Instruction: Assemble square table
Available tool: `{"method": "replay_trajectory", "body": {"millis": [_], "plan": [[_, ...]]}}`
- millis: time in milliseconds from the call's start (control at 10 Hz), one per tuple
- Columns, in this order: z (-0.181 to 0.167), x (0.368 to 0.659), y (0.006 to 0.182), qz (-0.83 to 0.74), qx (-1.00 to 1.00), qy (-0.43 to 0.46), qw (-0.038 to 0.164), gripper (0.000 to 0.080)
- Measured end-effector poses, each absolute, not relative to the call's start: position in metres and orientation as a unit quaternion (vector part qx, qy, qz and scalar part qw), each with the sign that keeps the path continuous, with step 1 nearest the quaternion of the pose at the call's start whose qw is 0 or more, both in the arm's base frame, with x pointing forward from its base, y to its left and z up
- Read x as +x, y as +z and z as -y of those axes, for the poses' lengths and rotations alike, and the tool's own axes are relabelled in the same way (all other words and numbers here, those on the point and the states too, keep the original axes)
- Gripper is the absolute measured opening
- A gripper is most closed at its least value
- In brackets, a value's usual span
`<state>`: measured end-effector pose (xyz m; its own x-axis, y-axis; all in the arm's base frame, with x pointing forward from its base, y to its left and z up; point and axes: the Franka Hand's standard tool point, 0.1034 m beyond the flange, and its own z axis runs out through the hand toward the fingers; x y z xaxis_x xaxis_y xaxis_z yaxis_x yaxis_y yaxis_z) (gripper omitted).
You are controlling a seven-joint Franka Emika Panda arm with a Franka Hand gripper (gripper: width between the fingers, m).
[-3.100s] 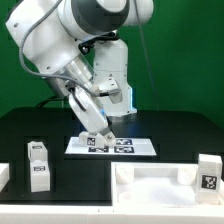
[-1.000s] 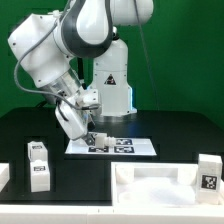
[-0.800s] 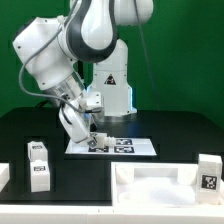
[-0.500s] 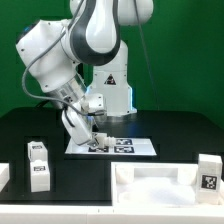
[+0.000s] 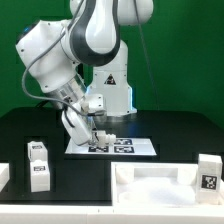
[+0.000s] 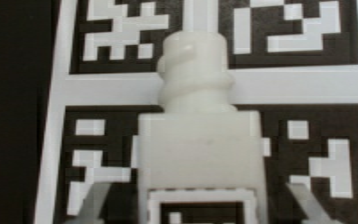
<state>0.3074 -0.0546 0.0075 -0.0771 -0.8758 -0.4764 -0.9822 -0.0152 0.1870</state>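
Since the earlier frame my arm (image 5: 70, 50) has been swinging down toward the exterior view's left. The square top (image 5: 150, 176) is sitting at the table's near edge. On the marker board (image 5: 135, 147) mid-table, a leg (image 6: 202, 130) is lying flat directly under my tool (image 5: 93, 134), lengthwise between narrowed fingers (image 6: 91, 200); I cannot tell whether they are gripping.

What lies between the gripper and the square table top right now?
In the exterior view, only a strip of the marker board and bare black table separate the gripper from the square top.
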Motion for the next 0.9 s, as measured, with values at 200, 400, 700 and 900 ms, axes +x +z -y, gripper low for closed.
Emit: {"method": "replay_trajectory", "body": {"millis": [200,400,700,900], "plan": [[0.046,0.335,0.016,-0.665,-0.703,0.228,0.111,0.0279],[0.032,0.365,0.028,-0.614,-0.752,0.21,0.118,0.0279],[0.026,0.377,0.036,-0.511,-0.827,0.194,0.131,0.0281],[0.027,0.376,0.036,-0.455,-0.859,0.186,0.143,0.0281]]}}
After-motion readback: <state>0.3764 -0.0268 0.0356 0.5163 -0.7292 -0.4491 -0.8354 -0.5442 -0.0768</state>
